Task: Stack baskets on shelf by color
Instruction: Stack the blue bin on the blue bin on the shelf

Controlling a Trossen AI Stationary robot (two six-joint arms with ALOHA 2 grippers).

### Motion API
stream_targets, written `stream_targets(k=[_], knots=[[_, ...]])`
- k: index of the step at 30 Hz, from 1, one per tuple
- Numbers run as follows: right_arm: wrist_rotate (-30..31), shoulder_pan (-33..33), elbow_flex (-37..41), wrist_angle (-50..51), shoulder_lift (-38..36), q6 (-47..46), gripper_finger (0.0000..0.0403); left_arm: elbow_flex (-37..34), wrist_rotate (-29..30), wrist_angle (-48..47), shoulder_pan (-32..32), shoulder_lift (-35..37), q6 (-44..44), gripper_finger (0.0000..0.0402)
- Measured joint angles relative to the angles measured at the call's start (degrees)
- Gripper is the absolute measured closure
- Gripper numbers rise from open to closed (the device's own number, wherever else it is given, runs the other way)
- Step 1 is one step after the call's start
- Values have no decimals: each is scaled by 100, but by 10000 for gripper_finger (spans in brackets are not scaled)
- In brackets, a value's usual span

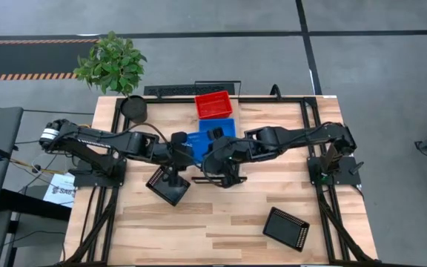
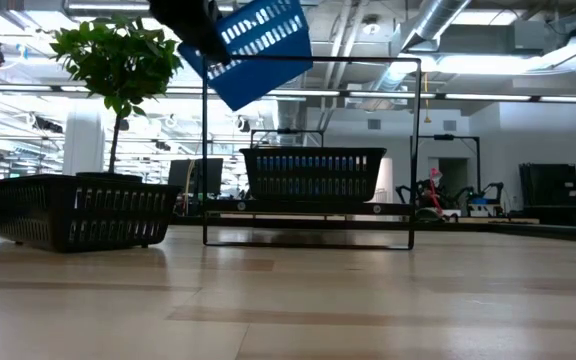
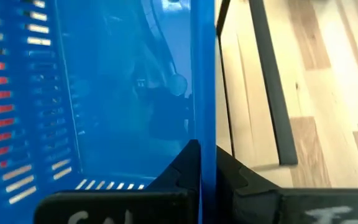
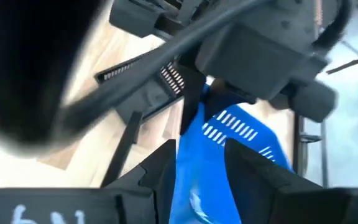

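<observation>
Blue basket (image 2: 258,45), top cropped

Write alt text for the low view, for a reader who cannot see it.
A blue perforated plastic basket hangs tilted in the air near the top of the frame, held at its left edge by a dark robot claw. Below it on the light-wood tabletop, a black mesh basket sits at left before a leafy potted plant, and another black mesh basket sits mid-frame inside a thin black metal frame.

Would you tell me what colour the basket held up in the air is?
Blue: the raised basket with slotted sides, best seen in the low view.
</observation>
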State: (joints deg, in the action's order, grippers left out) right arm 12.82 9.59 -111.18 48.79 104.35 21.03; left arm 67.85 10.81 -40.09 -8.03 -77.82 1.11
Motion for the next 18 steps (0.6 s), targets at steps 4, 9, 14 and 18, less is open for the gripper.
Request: stream_targets(k=[4,9,14,18], knots=[[-82,-3,-2,228,-1,-26,245,0,8,262,0,0,55,401],[-91,-38,-2,427,-4,-293,243,0,2,427,0,0,124,401],[-91,-128,-2,680,-4,-545,251,0,-174,608,-2,-2,126,401],[-90,-188,-2,752,-4,-697,271,0,-182,746,-2,-2,164,401]])
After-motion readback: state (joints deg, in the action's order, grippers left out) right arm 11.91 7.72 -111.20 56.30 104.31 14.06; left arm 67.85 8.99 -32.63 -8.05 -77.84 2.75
